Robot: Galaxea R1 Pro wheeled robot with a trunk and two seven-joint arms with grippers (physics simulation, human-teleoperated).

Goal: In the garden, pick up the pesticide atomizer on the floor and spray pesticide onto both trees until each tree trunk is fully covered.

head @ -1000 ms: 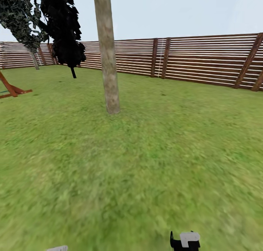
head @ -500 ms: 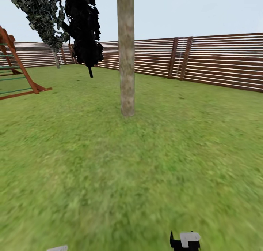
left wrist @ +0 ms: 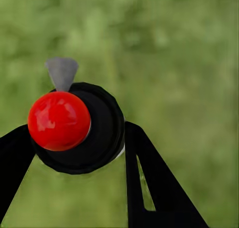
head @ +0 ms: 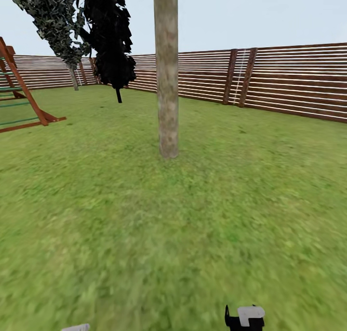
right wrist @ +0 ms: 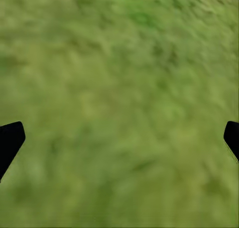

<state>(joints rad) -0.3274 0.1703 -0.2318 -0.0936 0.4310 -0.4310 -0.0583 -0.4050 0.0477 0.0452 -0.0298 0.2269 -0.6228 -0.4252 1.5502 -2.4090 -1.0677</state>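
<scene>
My left gripper (left wrist: pixel 79 160) is shut on the pesticide atomizer (left wrist: pixel 99 133). The atomizer has a black round body, a glossy red ball and a small grey nozzle, and blurred grass lies behind it. Ahead in the head view a tree trunk (head: pixel 167 80) rises from the lawn (head: pixel 193 215), thick, straight and mottled grey-brown, running out of the top of the picture. I see no white specks on it. My right gripper (right wrist: pixel 119 138) is open over bare grass, its dark fingertips (right wrist: pixel 10 140) far apart. A white-and-black part of the right arm (head: pixel 245 317) shows at the bottom edge.
A brown slatted fence (head: pixel 289 80) runs along the back and right. A wooden play frame (head: pixel 19 99) stands at the left. Two thin-trunked trees with dark foliage (head: pixel 111 41) lean at the back left. Open grass lies between me and the trunk.
The head view has swung left over the second, so the trunk, fence and play frame now sit further right in the picture. Both arms keep their place at the bottom edge.
</scene>
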